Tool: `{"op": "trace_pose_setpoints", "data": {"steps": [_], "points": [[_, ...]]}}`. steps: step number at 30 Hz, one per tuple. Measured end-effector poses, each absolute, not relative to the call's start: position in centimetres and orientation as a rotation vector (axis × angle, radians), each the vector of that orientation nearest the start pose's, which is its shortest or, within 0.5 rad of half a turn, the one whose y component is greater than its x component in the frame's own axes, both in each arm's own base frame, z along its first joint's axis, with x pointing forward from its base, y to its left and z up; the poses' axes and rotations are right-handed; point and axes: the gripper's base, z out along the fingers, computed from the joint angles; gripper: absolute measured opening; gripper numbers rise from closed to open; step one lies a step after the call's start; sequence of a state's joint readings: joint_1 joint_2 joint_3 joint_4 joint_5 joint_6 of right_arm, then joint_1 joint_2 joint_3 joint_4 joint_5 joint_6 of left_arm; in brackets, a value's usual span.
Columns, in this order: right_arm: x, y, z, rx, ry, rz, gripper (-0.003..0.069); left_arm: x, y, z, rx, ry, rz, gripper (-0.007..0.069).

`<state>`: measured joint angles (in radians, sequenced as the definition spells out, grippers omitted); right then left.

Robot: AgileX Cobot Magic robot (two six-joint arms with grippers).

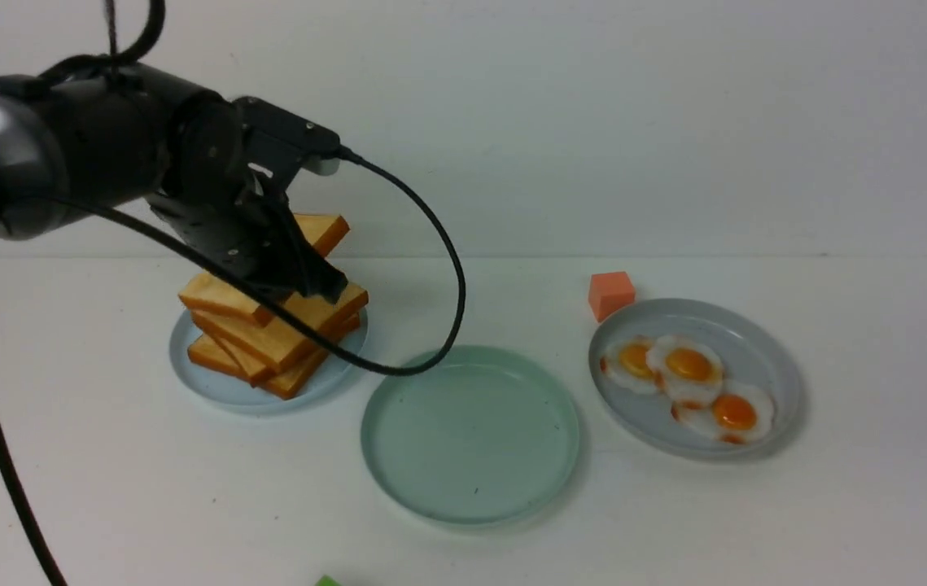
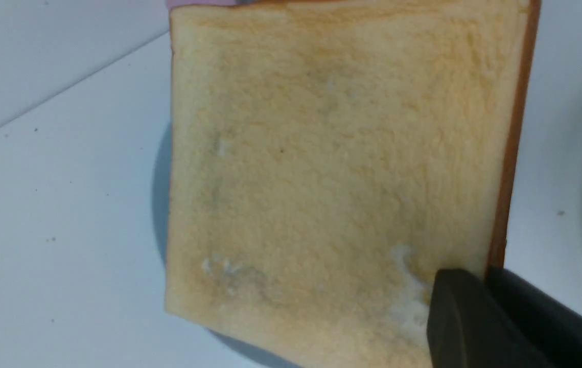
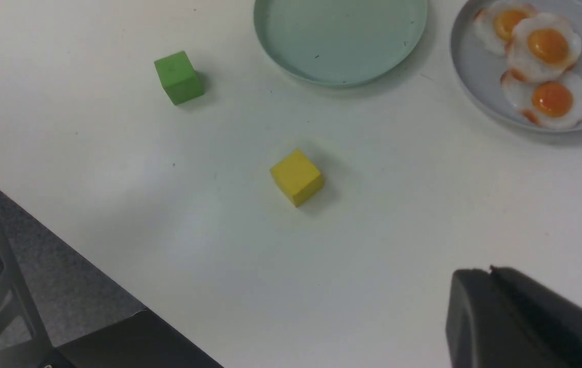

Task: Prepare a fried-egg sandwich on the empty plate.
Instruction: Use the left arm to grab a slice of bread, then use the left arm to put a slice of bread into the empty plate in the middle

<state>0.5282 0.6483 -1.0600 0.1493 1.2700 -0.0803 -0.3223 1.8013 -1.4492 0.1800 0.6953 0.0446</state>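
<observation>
My left gripper [image 1: 331,286] is shut on the corner of one golden toast slice [image 1: 325,232] and holds it tilted above the toast stack [image 1: 268,342] on a pale blue plate [image 1: 219,389]. In the left wrist view the held slice [image 2: 331,168] fills the frame, pinched at its crust edge by the gripper [image 2: 485,273]. The mint-green plate [image 1: 471,431] lies empty at the centre and also shows in the right wrist view [image 3: 342,41]. Three fried eggs [image 1: 689,364] lie on a grey plate [image 1: 768,346] at the right. My right gripper [image 3: 490,271] is shut, empty, above bare table.
An orange cube [image 1: 611,293] sits behind the egg plate. A green cube [image 3: 178,76] and a yellow cube [image 3: 296,176] lie on the near table. The table's front edge [image 3: 91,266] runs close by. A black cable [image 1: 451,268] hangs over the mint plate's far rim.
</observation>
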Motion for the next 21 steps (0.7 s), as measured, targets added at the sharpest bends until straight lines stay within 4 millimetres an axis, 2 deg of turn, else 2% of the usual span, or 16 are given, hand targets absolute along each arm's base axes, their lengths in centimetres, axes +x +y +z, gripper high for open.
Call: {"op": "trace_pose_setpoints", "data": {"steps": [4, 7, 10, 12, 13, 15, 18, 21], "points": [[5.7, 4.7, 40.1, -0.726, 2.251, 0.398, 0.0057, 37.9, -11.7, 28.0, 0.578, 2.443, 0.078, 0.0008], [5.7, 4.7, 40.1, -0.725, 2.251, 0.39, 0.006, 37.0, -12.8, 28.7, 0.616, 2.429, 0.068, 0.0006], [5.6, 4.5, 40.1, -0.722, 2.247, 0.377, 0.0064, 35.6, -15.6, 29.1, 0.716, 2.407, 0.044, 0.0006], [5.3, 4.2, 40.2, -0.716, 2.229, 0.361, 0.0066, 34.1, -18.7, 28.9, 0.829, 2.38, 0.018, 0.0006], [5.3, 4.2, 40.2, -0.716, 2.229, 0.36, 0.0066, 33.8, -19.2, 28.9, 0.848, 2.374, 0.014, 0.0006], [4.7, 3.7, 40.4, -0.708, 2.203, 0.35, 0.0067, 32.4, -22.0, 28.1, 0.958, 2.351, -0.001, 0.0006], [4.2, 3.3, 40.5, -0.7, 2.18, 0.346, 0.0067, 31.4, -24.4, 26.6, 1.063, 2.344, 0.001, 0.0006], [3.7, 3.0, 40.6, -0.694, 2.159, 0.345, 0.007, 30.8, -25.9, 24.9, 1.135, 2.357, 0.012, 0.0006]]}}
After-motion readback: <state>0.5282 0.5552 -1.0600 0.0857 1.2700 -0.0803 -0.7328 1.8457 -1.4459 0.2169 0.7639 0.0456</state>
